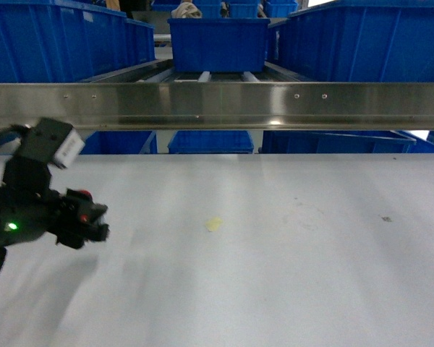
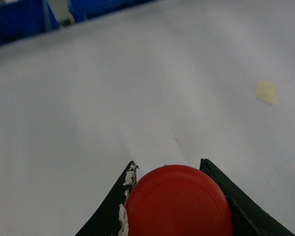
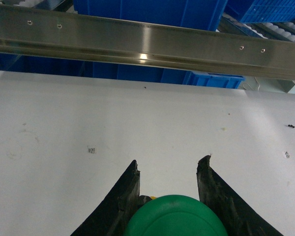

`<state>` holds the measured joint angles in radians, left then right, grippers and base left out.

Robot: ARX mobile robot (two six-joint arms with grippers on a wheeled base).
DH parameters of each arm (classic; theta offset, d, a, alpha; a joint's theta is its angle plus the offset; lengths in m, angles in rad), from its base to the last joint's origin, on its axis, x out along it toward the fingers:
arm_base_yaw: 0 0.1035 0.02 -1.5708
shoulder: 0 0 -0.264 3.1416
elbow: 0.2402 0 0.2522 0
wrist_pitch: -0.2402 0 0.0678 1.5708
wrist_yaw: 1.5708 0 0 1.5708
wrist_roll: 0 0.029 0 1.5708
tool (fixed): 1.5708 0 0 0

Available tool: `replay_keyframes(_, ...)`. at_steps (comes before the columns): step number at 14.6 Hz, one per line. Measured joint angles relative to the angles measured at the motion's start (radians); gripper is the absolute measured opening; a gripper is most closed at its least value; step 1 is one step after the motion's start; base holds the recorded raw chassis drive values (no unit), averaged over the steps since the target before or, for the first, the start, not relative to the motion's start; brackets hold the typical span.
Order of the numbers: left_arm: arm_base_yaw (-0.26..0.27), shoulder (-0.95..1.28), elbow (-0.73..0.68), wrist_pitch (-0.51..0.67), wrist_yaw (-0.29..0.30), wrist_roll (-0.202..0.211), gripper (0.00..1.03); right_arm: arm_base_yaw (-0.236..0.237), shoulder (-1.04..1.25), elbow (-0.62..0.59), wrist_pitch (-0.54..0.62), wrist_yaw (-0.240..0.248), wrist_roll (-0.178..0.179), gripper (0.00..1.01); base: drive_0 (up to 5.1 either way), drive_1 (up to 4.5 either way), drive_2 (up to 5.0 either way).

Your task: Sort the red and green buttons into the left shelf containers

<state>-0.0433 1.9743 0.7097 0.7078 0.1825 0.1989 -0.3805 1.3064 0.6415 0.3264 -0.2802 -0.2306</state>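
Head view: the left gripper is seen low at the left of the white table, carried above the surface, with a small spot of red at its tip. From the left wrist camera that red is shown to be the red button, its round cap wedged between the two black fingers, which are closed against it on both sides. The cap is held facing forward, presumably so that the body stays clamped for the carry to a bin.

The right gripper is not visible from the head camera. In its own wrist view the green button is gripped the same way, the jaws narrowed onto it and the table lying beneath.

Both buttons are thus judged to be lifted and ready for delivery. The blue bins are seen on the roller shelf behind the steel rail, the left ones being the likely targets. A yellowish scrap lies on the table, well apart from either gripper.
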Motion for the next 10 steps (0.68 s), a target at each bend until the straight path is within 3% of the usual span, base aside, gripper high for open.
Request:
replay_keyframes(5, -0.010, -0.364, -0.288, 0.142, -0.034, -0.023, 0.32, 0.000, 0.000, 0.000, 0.000, 0.000, 0.000, 0.31, 0.0, 0.00, 0.0)
replay_keyframes(7, -0.043, -0.594, -0.383, 0.124, -0.086, -0.054, 0.32, 0.000, 0.000, 0.000, 0.000, 0.000, 0.000, 0.31, 0.0, 0.00, 0.0)
replay_keyframes(10, -0.124, -0.885, -0.435, -0.003, -0.142, -0.090, 0.32, 0.000, 0.000, 0.000, 0.000, 0.000, 0.000, 0.31, 0.0, 0.00, 0.0)
